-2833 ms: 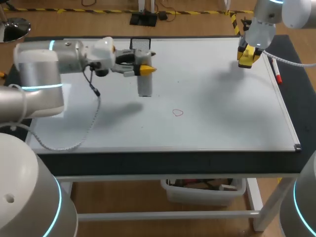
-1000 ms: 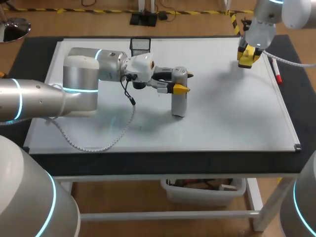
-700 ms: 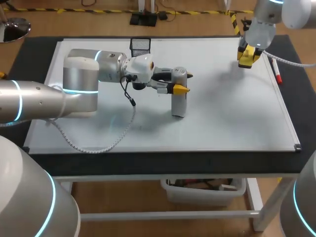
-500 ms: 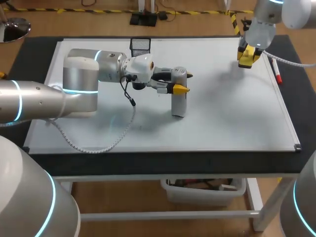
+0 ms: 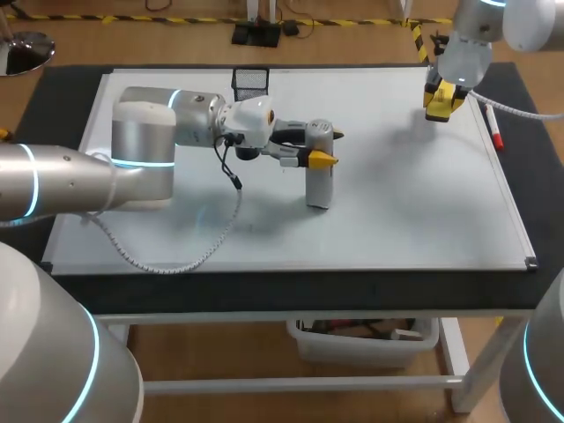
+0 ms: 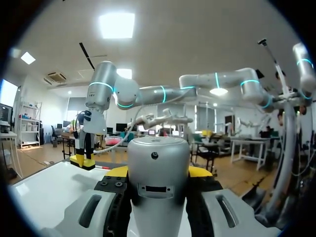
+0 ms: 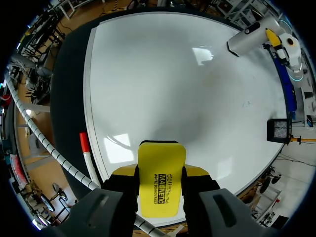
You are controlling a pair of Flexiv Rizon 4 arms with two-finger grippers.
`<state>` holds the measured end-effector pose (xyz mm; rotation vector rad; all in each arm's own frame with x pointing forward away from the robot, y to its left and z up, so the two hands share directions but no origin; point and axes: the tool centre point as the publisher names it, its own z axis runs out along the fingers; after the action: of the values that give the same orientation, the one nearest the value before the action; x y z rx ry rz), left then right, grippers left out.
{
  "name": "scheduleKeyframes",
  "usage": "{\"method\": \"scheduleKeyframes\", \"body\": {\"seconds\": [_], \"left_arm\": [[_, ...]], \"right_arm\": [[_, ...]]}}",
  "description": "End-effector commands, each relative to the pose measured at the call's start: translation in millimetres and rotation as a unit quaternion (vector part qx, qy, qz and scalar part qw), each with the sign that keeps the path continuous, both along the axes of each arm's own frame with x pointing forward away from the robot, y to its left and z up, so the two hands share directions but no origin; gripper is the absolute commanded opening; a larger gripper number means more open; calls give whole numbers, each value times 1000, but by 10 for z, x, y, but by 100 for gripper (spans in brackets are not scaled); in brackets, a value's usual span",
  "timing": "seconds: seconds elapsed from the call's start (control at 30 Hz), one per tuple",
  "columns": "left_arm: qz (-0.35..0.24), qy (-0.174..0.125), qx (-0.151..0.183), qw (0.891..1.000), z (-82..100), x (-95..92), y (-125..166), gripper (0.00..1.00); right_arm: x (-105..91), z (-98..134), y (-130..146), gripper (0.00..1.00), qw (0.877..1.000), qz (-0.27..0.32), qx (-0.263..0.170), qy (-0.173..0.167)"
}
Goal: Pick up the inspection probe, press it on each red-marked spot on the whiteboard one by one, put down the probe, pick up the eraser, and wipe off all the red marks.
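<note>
The grey inspection probe stands upright in the middle of the whiteboard, its lower end on the board. My left gripper is shut on the probe's top; in the left wrist view the probe fills the gap between the fingers of that gripper. The red mark is hidden under the probe. At the board's far right corner my right gripper hangs shut on the yellow eraser, seen close up as the eraser in the right gripper.
A red-capped marker lies along the board's right edge, close to my right gripper. A black mesh holder stands at the board's far edge, behind my left arm. A cable loops from the left wrist over the board.
Since the earliest frame my left arm has carried the probe from near the mesh holder to the middle, onto the red mark. Over the last second nothing has moved.
</note>
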<state>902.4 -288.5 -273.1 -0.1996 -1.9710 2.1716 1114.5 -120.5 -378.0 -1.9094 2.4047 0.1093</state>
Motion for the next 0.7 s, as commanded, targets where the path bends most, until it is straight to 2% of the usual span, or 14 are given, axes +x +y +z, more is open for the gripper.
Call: {"method": "scheduleKeyframes", "body": {"seconds": [0.03, 0.3, 0.53, 0.7], "left_arm": [[8, -5, 1, 1000, 56, -6, 49, 0], [54, -22, 4, 998, 230, 95, 361, 0], [107, -54, 21, 993, 461, 218, 778, 0], [138, -63, 32, 988, 545, 298, 1060, 0]], "right_arm": [[6, 12, -9, 0, 1000, 2, -1, 1], [6, 12, -9, 0, 1000, 2, -1, 1], [6, 12, -9, 0, 1000, 2, -1, 1], [6, 12, -9, 0, 1000, 2, -1, 1]]}}
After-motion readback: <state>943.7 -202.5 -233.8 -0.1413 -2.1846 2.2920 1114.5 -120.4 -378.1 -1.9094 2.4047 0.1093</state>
